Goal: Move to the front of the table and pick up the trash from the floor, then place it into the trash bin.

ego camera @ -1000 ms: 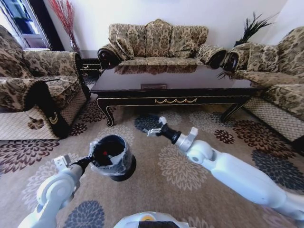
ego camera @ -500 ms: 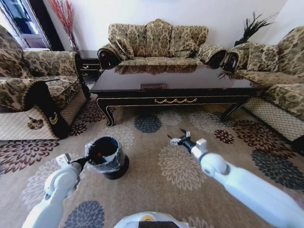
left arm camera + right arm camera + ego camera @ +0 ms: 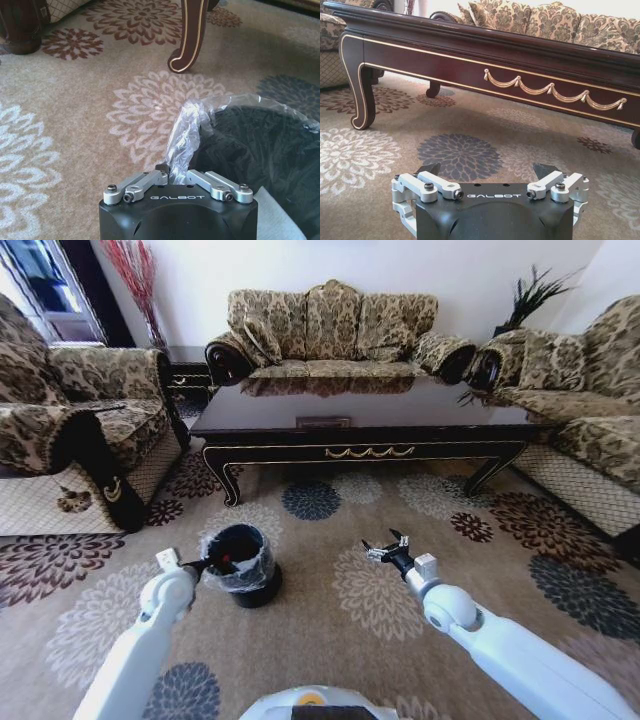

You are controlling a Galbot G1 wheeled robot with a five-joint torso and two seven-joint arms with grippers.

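Patterned sofas ring the room at ten, twelve and two o'clock of the head view, around a beige-brown carpet strewn with round flower medallions. At twelve o'clock stands the long dark coffee table, glossy on top, with a gold swag along its front apron and curved legs.

Toward seven o'clock from the table, near the middle of the carpet, sits the small round black trash bin, lined with a crinkly clear bag; a red speck and pale bits lie inside, too small to name. The left arm rises from seven o'clock, and the left gripper is at the bin's nine o'clock rim, its fingers pinched together on a twisted fold of the clear liner, as the left wrist view shows.

The right arm comes in from five o'clock. The right gripper hangs low over the carpet, well apart from the bin at its three o'clock, fingers spread wide and holding nothing, facing the table's apron.
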